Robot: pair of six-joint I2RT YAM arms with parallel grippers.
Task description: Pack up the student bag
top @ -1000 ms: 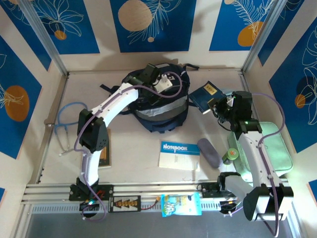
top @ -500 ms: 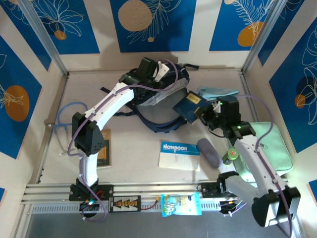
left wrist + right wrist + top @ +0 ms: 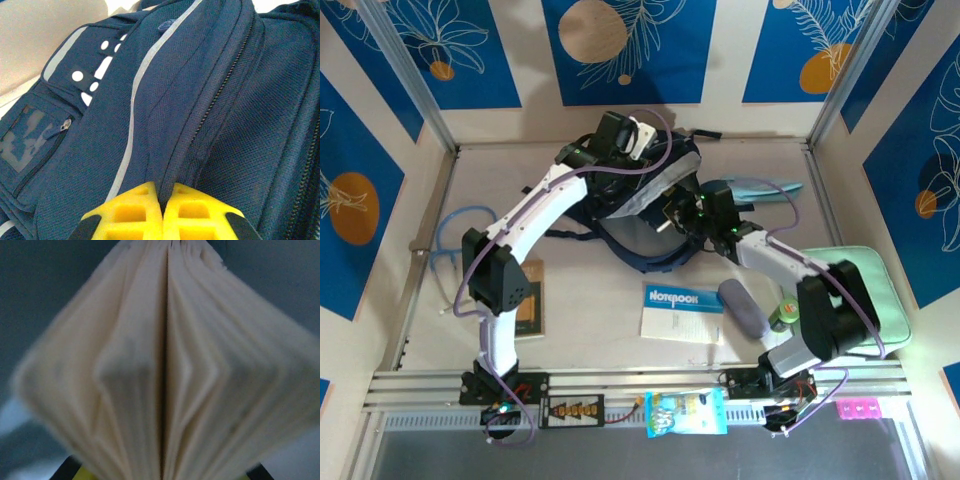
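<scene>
Navy fabric takes up most of the left wrist view: the student bag (image 3: pixel 210 100) lies in the upper middle of the overhead view, its mouth pulled open toward the right. The left gripper (image 3: pixel 162 200) has its yellow fingertips pressed together on a fold of bag cloth beside a zip line, a tight pinch with no gap that I can see.

The right gripper (image 3: pixel 680 213) sits at the bag's opening, clamped on a book (image 3: pixel 165 365). From its wrist the pages fan out wide and blurred, with dark bag lining behind them on both sides.

That fanning is my worry. If the splayed pages catch the rim or the lining on the way in, I think they could crease or stall the book. The left pinch holds only a thin fold, and if it slips the mouth would probably sag onto the book. Letting go too early might leave the book perched at the opening.

A notebook (image 3: pixel 683 312) waits near the middle, just in front of the bag, and a mint-green zip case (image 3: pixel 865 300) lower right, well apart from the bag.
</scene>
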